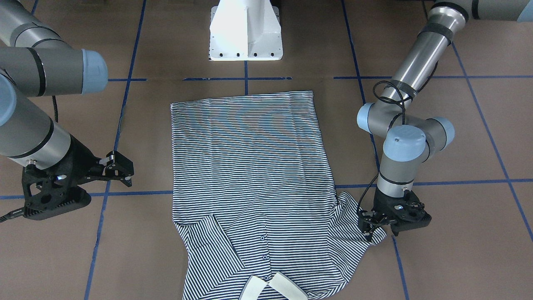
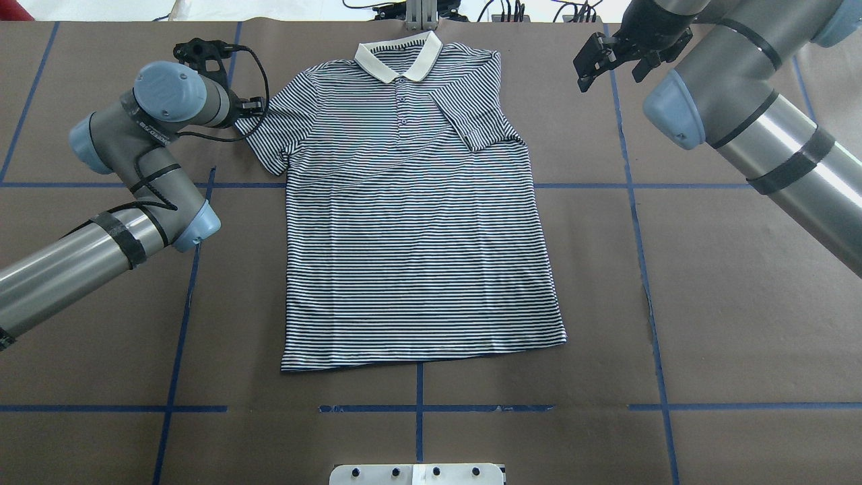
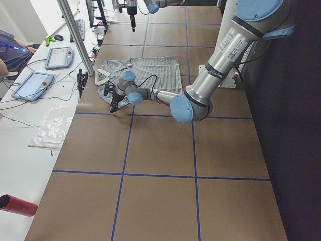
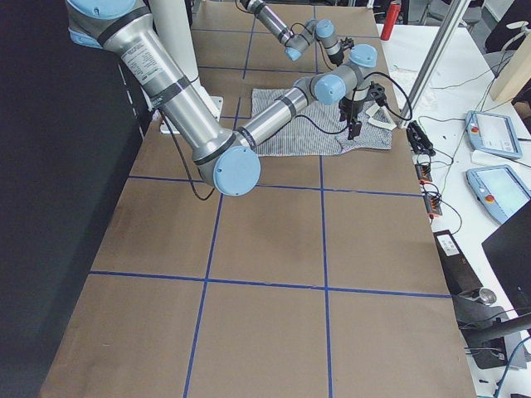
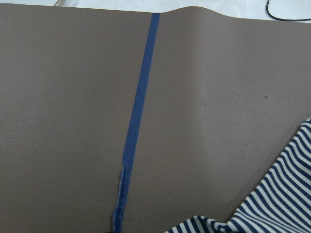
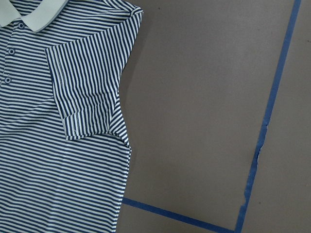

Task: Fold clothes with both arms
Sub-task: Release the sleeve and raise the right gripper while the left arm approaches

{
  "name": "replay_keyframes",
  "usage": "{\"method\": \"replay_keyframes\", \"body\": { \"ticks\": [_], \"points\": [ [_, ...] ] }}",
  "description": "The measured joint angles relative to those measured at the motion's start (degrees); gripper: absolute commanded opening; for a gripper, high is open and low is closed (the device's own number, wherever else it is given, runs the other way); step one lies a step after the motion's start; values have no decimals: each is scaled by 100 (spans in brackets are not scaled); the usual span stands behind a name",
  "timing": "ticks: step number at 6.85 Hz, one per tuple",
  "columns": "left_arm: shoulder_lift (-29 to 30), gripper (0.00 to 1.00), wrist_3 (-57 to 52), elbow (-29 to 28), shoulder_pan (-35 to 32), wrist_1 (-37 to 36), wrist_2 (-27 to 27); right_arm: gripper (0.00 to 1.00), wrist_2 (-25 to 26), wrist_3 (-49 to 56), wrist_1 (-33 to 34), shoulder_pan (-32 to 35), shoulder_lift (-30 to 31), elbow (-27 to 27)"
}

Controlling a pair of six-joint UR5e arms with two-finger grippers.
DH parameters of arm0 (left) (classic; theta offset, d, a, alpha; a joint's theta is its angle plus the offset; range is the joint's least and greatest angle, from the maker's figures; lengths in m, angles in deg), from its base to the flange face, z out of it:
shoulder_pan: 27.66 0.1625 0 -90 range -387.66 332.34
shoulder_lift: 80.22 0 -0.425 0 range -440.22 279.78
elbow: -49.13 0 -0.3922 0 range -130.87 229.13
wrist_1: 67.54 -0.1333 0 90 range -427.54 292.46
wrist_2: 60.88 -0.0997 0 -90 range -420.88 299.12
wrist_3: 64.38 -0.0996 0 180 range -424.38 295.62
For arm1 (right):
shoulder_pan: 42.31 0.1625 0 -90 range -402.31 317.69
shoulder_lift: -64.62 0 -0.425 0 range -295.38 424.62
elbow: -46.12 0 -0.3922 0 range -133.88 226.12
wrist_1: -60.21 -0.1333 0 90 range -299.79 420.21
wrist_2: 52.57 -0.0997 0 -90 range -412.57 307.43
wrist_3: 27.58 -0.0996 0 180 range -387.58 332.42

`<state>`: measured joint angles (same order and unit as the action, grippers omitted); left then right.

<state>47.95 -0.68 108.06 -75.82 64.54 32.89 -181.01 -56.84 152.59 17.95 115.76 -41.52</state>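
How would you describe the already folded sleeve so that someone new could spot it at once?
A striped polo shirt lies flat in the middle of the brown table, its cream collar at the end far from the robot. The sleeve on the robot's right side is turned inward over the chest beside the buttons, whereas the other sleeve lies spread outward.

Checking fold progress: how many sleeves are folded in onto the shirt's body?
1. The sleeve on the robot's right lies folded over the chest. The other sleeve lies spread on the table, the left tool at its edge.
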Motion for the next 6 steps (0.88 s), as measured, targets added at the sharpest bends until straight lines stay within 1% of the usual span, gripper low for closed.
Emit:
{"method": "replay_keyframes", "body": {
  "ticks": [1, 2, 3, 4, 6],
  "points": [
    [-1, 45, 2, 0, 0, -6, -1, 100, 0, 3, -2, -3, 3, 0],
    [-1, 23, 12, -2, 0, -12, -5, 100, -1, 12, -6, -5, 6, -4],
    [-2, 5, 24, -3, 0, -15, -7, 100, 1, 16, -8, -5, 11, -6],
    [0, 0, 32, 0, 0, -15, -7, 100, 2, 17, -11, -5, 15, -7],
    [15, 0, 51, 24, 0, -26, -8, 100, 1, 16, -19, -5, 18, -8]
  ]
}}
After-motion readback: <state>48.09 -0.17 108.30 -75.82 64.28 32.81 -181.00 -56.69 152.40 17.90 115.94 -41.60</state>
